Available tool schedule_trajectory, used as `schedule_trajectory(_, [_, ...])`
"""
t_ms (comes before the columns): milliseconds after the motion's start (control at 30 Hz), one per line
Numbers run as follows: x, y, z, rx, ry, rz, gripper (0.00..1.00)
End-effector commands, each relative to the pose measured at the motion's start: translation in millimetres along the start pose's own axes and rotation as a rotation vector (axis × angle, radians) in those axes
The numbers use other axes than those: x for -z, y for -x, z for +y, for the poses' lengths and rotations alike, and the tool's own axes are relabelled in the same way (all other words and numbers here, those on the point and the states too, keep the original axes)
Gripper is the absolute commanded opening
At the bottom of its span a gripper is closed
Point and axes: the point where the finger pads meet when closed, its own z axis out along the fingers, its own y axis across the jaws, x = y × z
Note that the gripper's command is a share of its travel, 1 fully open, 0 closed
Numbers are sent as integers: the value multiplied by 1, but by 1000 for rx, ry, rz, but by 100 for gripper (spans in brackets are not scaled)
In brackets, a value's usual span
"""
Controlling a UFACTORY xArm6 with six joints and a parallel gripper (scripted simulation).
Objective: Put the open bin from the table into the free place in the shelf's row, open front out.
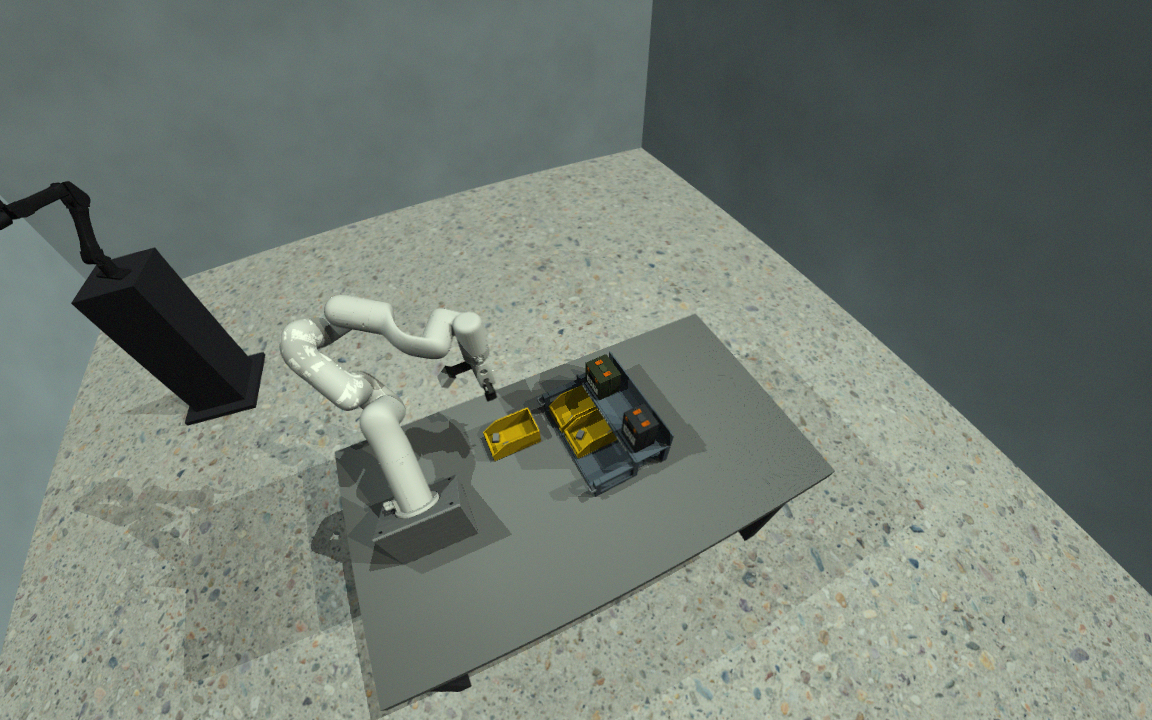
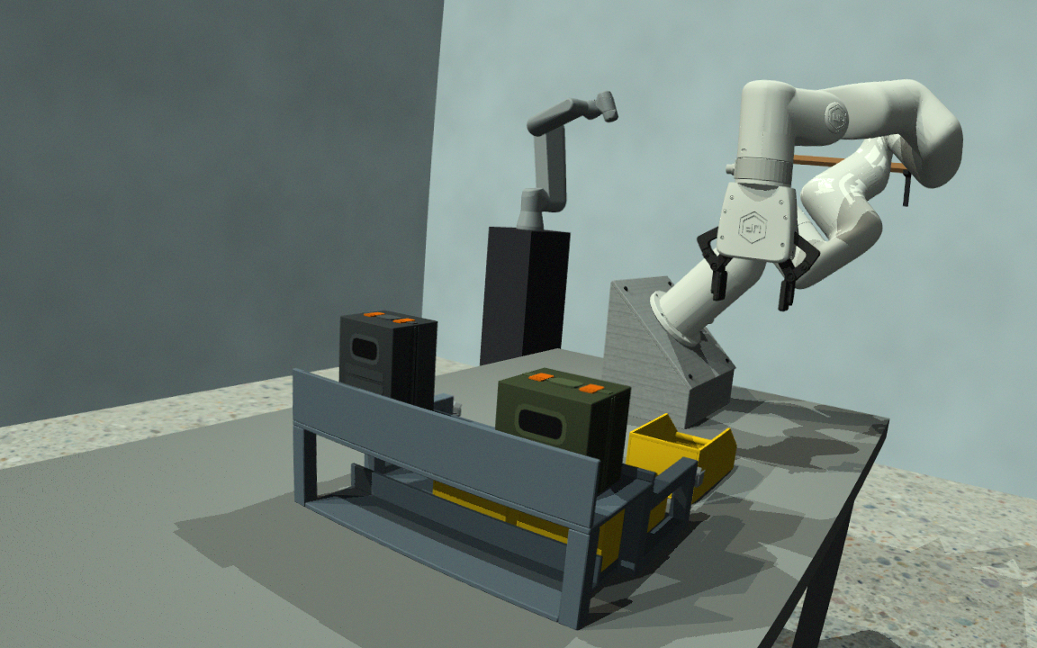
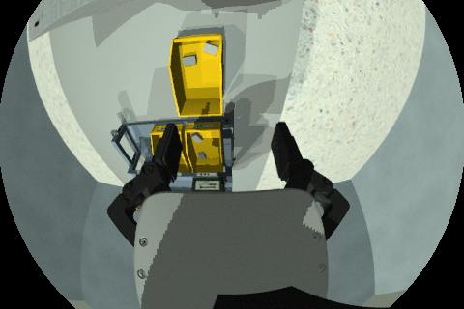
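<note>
The yellow open bin [image 1: 513, 437] [image 2: 653, 454] [image 3: 199, 77] stands level on the table, low front towards the robot base, two grey parts inside. My gripper [image 2: 751, 301] [image 3: 226, 133] is open and empty, well above the table. In the wrist view the bin lies ahead of the fingers and left of their middle. Two other yellow bins [image 1: 573, 407] [image 1: 593, 433] [image 3: 213, 147] stand side by side on the grey-blue shelf [image 2: 426, 439], holding grey parts. The free place [image 1: 602, 470] is at the row's near end in the top view; the left finger partly hides the row in the wrist view.
A dark green case [image 1: 602, 376] [image 2: 542, 399] and a black case [image 1: 640, 428] [image 2: 385, 355] stand on the shelf's upper board behind the bins. A raised side frame bounds the free place. The robot's base block [image 1: 428, 532] is on the table. A second arm stands on a black pedestal [image 1: 164, 331].
</note>
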Motion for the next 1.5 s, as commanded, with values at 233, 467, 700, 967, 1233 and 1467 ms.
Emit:
schedule_trajectory(233, [1, 3, -3, 1, -1, -3, 100])
schedule_trajectory(467, [1, 4, -4, 1, -1, -3, 100])
schedule_trajectory(700, [1, 4, -5, 1, -1, -3, 100])
schedule_trajectory(967, [1, 5, -6, 1, -1, -3, 100])
schedule_trajectory(1233, [1, 5, -6, 1, -1, -3, 100])
schedule_trajectory(1467, [1, 6, -7, 1, -1, -3, 100])
